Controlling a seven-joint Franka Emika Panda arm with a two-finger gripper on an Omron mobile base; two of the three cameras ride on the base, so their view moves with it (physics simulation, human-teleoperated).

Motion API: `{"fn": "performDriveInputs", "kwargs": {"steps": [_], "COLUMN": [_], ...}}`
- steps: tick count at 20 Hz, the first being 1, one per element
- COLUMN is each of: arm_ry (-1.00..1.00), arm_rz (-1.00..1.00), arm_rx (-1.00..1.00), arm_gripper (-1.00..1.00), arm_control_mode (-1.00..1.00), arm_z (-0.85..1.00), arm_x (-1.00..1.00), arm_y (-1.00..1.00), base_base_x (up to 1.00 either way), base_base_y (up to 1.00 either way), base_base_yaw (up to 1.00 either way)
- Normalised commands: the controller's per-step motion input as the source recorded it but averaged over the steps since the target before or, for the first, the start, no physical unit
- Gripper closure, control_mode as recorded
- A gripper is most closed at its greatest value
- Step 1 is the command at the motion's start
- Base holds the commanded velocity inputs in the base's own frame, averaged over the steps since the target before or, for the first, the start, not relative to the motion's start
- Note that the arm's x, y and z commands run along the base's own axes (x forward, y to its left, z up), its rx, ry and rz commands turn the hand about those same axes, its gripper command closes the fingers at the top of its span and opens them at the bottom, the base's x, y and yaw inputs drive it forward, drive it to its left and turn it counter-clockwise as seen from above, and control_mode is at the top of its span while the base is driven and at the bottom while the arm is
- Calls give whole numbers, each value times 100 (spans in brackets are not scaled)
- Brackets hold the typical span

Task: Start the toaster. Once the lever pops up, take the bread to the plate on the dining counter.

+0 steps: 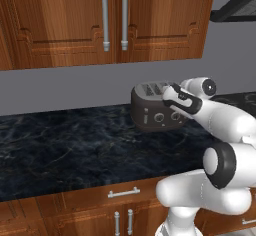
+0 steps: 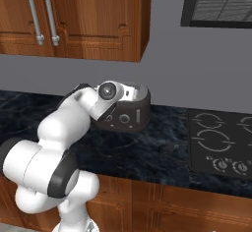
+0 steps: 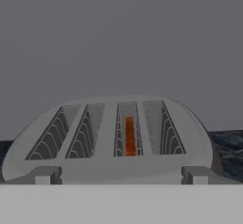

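We hover our hand (image 3: 121,178), wide open w/ nothing held, just above the toaster (image 1: 155,111) at the desk's (image 1: 65,145) 12 o'clock edge; risk: the lever (image 1: 146,116) is tiny, so we could hit a knob (image 1: 160,117) instead.

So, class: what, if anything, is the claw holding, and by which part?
Nothing. The claw hangs open above the toaster, its fingertips apart and touching nothing.

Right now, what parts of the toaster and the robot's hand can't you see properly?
- Toaster: in the right base view the arm covers its left part.
- Lever: tiny in the left base view; up or down, I cannot tell.
- Bread: only an orange strip deep in one slot.
- Gripper: fingertips hidden over the toaster.
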Motion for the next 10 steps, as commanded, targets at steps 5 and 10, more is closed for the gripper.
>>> {"fn": "performDriveInputs", "kwargs": {"steps": [5,10], "arm_ry": [0,0], "arm_rz": [-1,0], "arm_rx": [0,0], "arm_gripper": [-100,-100], "arm_control_mode": [-100,-100], "arm_z": [0,0], "arm_x": [14,15], "arm_y": [0,0], "base_base_x": [0,0], "base_base_y": [0,0], "base_base_yaw": [0,0]}}
